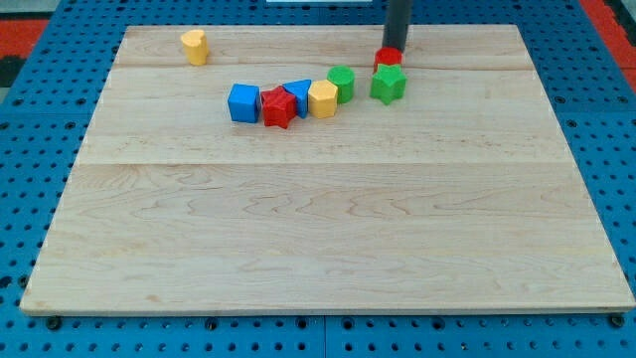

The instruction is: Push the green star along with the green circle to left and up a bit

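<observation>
Since my tip (395, 49) sits behind the red block (389, 58), just above the green star (389, 85), with no hand to report, pushing now risks dragging red along; the green circle (342, 82), left of the star, could jam the yellow hexagon (322, 98).

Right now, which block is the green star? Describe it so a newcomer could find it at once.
Start at the wooden board and find the dark rod near the view's top; my tip meets a red block. Just below that sits the green star. Unlike the rounder green circle to its left, it has pointed corners.
</observation>
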